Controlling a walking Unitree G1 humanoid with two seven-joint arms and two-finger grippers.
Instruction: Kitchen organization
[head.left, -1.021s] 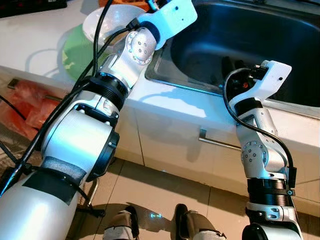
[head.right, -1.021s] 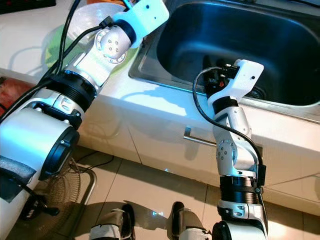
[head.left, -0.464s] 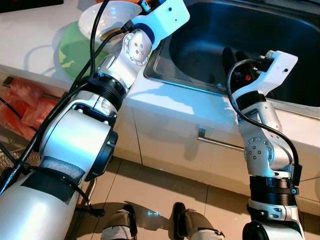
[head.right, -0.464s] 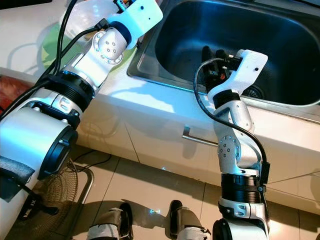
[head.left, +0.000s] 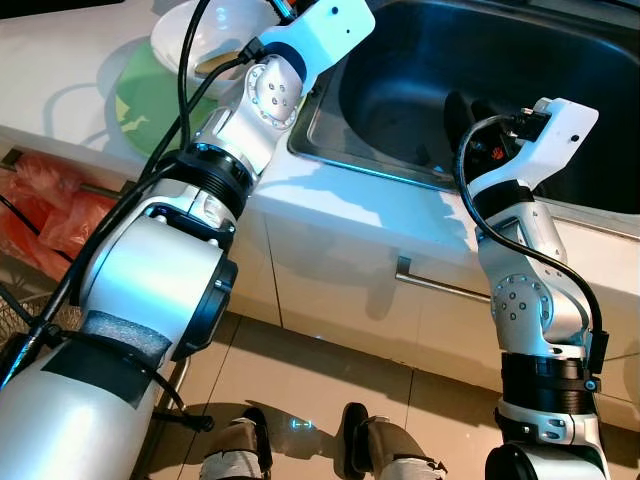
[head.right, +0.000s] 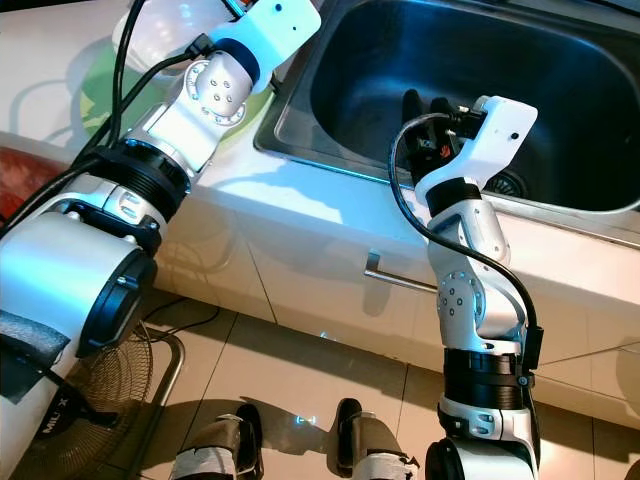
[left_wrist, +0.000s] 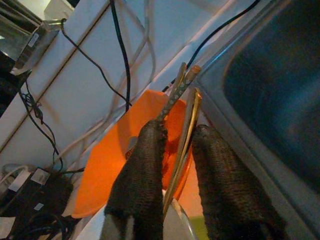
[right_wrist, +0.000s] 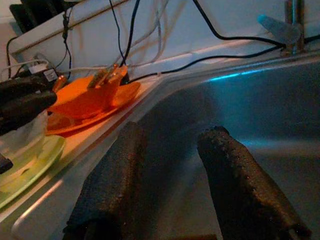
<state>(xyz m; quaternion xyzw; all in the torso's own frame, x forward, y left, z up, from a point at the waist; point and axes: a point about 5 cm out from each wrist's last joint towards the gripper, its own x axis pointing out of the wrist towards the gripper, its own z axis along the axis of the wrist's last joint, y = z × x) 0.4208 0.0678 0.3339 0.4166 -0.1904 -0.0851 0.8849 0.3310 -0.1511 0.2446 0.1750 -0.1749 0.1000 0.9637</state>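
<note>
My left gripper (left_wrist: 179, 132) is partly open around a pair of wooden chopsticks (left_wrist: 181, 90), whose ends stick out past the fingertips over an orange plate (left_wrist: 107, 170) on the counter beside the sink. Just under that arm sits a white bowl (head.left: 205, 30) stacked on a green plate (head.left: 150, 100). My right gripper (right_wrist: 172, 135) hangs open inside the steel sink (head.left: 380, 172), nothing between its fingers (head.right: 425, 105). In the right wrist view the chopsticks (right_wrist: 107, 75) lie above the orange plate (right_wrist: 85, 100).
Black and white cables run along the wall behind the counter. A faucet (right_wrist: 292, 25) stands at the sink's back. Below the counter are a cabinet handle (head.left: 435, 285), a red bag (head.left: 50, 200) at left and a floor fan (head.right: 120, 390).
My right arm has reached a little farther over the sink basin. The left arm with the chopsticks has edged away from me, and the camera has shifted slightly.
</note>
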